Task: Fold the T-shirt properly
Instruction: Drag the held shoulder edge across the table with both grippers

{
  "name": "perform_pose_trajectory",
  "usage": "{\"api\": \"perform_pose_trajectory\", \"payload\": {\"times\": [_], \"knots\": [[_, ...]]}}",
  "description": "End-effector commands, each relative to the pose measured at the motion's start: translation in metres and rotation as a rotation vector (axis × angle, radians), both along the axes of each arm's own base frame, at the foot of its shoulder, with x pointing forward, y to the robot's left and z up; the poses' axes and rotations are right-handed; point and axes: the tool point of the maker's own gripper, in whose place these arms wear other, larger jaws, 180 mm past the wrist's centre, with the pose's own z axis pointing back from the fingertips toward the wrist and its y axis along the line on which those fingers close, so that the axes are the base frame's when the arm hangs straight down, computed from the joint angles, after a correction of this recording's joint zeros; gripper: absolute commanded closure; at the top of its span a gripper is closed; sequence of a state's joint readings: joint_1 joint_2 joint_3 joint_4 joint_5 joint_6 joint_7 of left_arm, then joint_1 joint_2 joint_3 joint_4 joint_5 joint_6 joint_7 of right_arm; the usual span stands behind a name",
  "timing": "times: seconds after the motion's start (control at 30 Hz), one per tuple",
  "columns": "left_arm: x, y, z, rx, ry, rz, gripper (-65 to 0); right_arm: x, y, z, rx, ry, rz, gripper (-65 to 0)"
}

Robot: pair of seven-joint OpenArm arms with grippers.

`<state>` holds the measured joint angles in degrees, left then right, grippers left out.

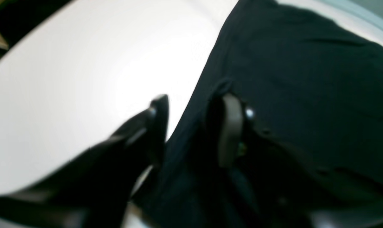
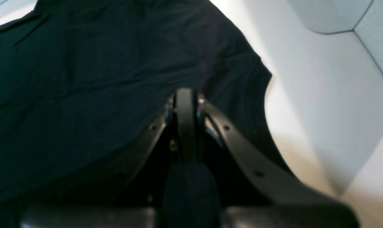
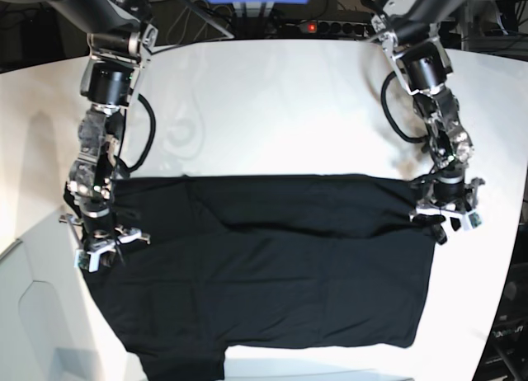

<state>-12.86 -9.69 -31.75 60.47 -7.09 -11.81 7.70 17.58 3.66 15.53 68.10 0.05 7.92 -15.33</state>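
Black T-shirt [image 1: 289, 95], left wrist view: spread on the white desk [image 1: 131, 63], its edge beneath the left hand [image 1: 194, 126], whose fingers stand apart. Right wrist view: right hand [image 2: 186, 93] closed over the cloth. Base view: both hands above opposite sides of the shirt. No writing is legible.

My shirt [image 3: 272, 274] is matt black cloth, softly creased, and the tabletop [image 3: 256, 109] looks smooth white. Might be plastic on my left fingers [image 1: 231, 131], pretty blurry though.
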Motion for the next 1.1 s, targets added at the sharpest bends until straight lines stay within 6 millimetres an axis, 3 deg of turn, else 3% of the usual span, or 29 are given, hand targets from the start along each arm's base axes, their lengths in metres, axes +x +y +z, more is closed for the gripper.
{"api": "perform_pose_trajectory", "payload": {"times": [0.0, 0.1, 0.17, 0.23, 0.33, 0.53, 0.77, 0.83, 0.87, 1.03, 1.07], "knots": [[0.011, 0.008, 0.026, 0.025, -0.075, 0.006, -32.1, 0.011, -0.003, 0.024, -0.011, -0.070, 0.000, 0.0], [0.008, 0.009, 0.023, 0.021, -0.069, 0.011, -40.0, 0.010, -0.011, 0.025, -0.028, -0.064, -0.005, 0.0], [-0.004, 0.017, 0.015, 0.016, -0.052, 0.036, -43.2, 0.010, -0.013, 0.025, -0.033, -0.064, -0.006, 0.0], [-0.018, 0.034, 0.019, 0.024, -0.065, 0.083, -44.2, 0.010, -0.016, 0.027, -0.040, -0.067, -0.008, -0.9], [-0.036, 0.043, 0.008, 0.018, -0.040, 0.117, -44.2, 0.006, -0.020, 0.024, -0.044, -0.060, -0.015, -7.3], [-0.047, 0.038, -0.017, -0.006, 0.019, 0.114, -44.1, -0.015, -0.027, 0.031, -0.094, -0.080, -0.013, -17.7], [-0.044, 0.020, -0.032, -0.013, 0.057, 0.062, -43.7, -0.041, -0.029, 0.040, -0.139, -0.103, -0.009, -21.1], [-0.049, 0.020, -0.040, -0.021, 0.078, 0.065, -40.1, -0.051, -0.037, 0.039, -0.148, -0.100, -0.027, -21.7], [-0.050, 0.021, -0.042, -0.022, 0.083, 0.066, -35.3, -0.056, -0.045, 0.040, -0.150, -0.100, -0.049, -22.3], [-0.056, 0.022, -0.046, -0.023, 0.096, 0.072, 0.0, -0.074, -0.078, 0.030, -0.142, -0.068, -0.141, -24.6], [-0.060, 0.023, -0.048, -0.020, 0.102, 0.072, 0.0, -0.077, -0.084, 0.024, -0.138, -0.055, -0.155, -24.9]]}}
